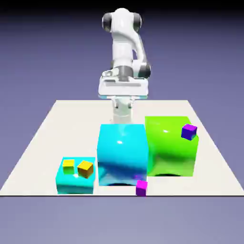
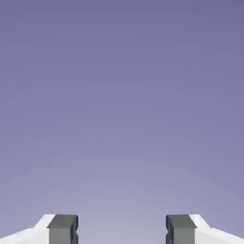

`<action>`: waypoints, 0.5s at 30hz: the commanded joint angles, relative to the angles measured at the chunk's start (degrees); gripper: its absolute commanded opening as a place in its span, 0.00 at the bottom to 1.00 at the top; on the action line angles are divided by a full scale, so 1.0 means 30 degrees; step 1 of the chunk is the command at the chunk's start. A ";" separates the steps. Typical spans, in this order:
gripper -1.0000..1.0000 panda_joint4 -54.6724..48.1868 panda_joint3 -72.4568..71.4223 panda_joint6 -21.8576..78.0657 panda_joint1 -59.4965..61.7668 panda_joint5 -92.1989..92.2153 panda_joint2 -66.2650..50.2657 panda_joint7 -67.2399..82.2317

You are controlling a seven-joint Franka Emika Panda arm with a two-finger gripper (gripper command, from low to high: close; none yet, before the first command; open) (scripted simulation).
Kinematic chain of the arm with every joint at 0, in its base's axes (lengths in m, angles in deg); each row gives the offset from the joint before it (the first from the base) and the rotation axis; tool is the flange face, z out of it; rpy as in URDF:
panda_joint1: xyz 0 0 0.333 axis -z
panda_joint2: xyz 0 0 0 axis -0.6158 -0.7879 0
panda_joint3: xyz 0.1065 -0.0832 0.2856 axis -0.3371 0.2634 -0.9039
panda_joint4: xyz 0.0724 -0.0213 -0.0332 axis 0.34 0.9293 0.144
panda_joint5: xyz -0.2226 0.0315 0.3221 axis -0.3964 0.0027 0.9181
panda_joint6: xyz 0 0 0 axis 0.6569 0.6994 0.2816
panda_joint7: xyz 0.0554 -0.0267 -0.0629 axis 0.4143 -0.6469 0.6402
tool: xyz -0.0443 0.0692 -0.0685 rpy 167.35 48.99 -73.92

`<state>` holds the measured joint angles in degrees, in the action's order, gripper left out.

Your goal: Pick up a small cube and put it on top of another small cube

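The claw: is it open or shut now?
Open. In the hand view the claw has its two grey fingertips far apart, with only plain backdrop between them.

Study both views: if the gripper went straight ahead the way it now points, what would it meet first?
Probably nothing: the hand view shows only plain backdrop ahead of the gripper, jaws open and empty. No cube or block lies in that line, as far as the picture shows.

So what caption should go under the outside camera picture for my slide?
Robot hand waits behind big blocks; magenta cube on the table, violet cube on the green block.
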<state>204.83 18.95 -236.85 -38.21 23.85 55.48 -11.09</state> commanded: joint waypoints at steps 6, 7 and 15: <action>0.50 -0.3486 -0.1213 0.3659 0.0806 -0.0166 -0.4154 -0.1510; 0.50 -0.4067 -0.1415 0.4269 0.0940 -0.0194 -0.4846 -0.1762; 0.50 -0.8715 -0.3031 0.9147 0.2014 -0.0415 -1.0383 -0.3775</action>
<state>178.69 9.85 -209.42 -32.23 22.60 24.33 -22.41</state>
